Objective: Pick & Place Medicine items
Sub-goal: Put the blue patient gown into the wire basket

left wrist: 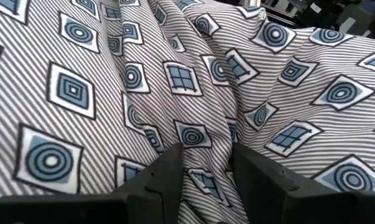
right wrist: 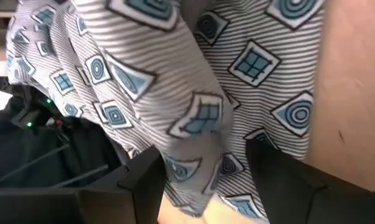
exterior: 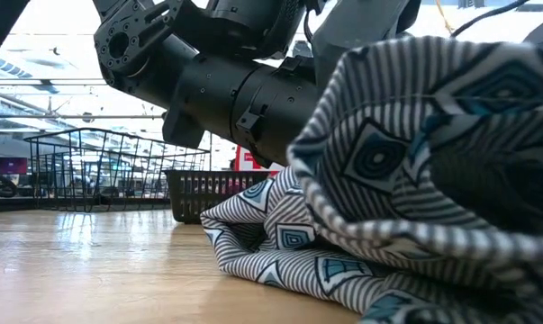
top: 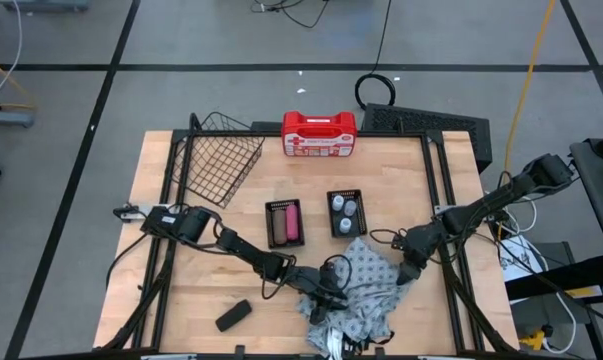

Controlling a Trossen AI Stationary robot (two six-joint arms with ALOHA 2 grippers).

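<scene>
A grey striped cloth with blue diamond prints (top: 361, 285) lies bunched at the table's near middle. It rises in a high fold in the low view (exterior: 406, 153). My left gripper (top: 319, 303) is shut on its left part and my right gripper (top: 407, 270) is part open around its right edge. A pink block (top: 292, 222) and a brown block (top: 280, 224) lie in one black mesh tray. Whitish round bottles (top: 345, 210) stand in the other. A black block (top: 234, 315) lies flat on the table near the front left. My left gripper pinches a raised fold of the cloth (left wrist: 207, 146) between its two fingers (left wrist: 168, 171), coming slanting from the table's left. The fold runs along the fingers. How many layers it has I cannot tell. My right gripper has a thick bunch of the cloth (right wrist: 203, 134) between its two fingers (right wrist: 271, 165), coming from the table's right. The bunch does not fill the gap. Whether it is an edge or a fold I cannot tell.
The two mesh trays (top: 284, 203) (top: 346, 192) stand at the table's middle. A wire basket (top: 216, 155) is at the far left. A red-and-white case (top: 319, 134) is at the far edge. Bare wood (top: 201, 270) lies near left.
</scene>
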